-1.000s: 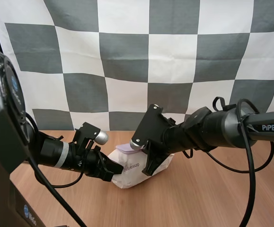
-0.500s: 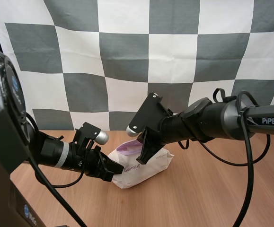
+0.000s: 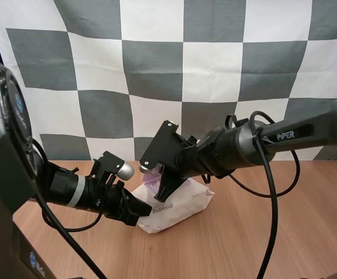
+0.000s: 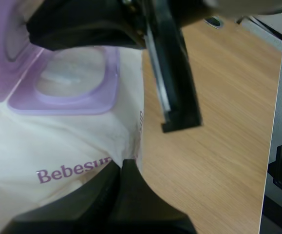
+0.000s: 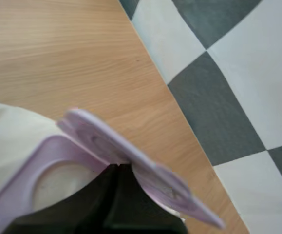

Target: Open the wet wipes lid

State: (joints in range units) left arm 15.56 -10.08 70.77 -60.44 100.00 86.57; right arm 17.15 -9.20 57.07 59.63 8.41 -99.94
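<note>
A: Where's the pack of wet wipes (image 3: 183, 204)?

B: On the table (image 3: 261, 232), nearer its rear edge than its front edge, left end tipped up a bit. "Bebesup" print faces the camera.

A: Left gripper (image 4: 122, 168)?

B: Fingers together, clamped on the wrapper at the pack's left end, just under the print. Looks like it's anchoring the pack.

A: Right gripper (image 5: 119, 170)?

B: At the lid (image 5: 106, 141). 2 fingers lie as 1 dark wedge, tips meeting at the lid's inner face, so I read it as pushing the flap. The contact itself is partly hidden, so that's a judgement.

A: Lid state?

B: Up off the purple frame (image 4: 82, 100), tilted, hinged on the far side. The opening shows, something white and pale inside.

A: Step?

B: The lift itself, well along. Lid's open partway, not folded flat back.

A: Next move?

B: My guess: swing the flap further over its hinge in an arc, not straight up, or the whole pack lifts. The left hold has to take that push. Then part the right fingers and back away clear of the flap.

A: Risk?

B: The flap could drop shut if the push ends too early.
</note>
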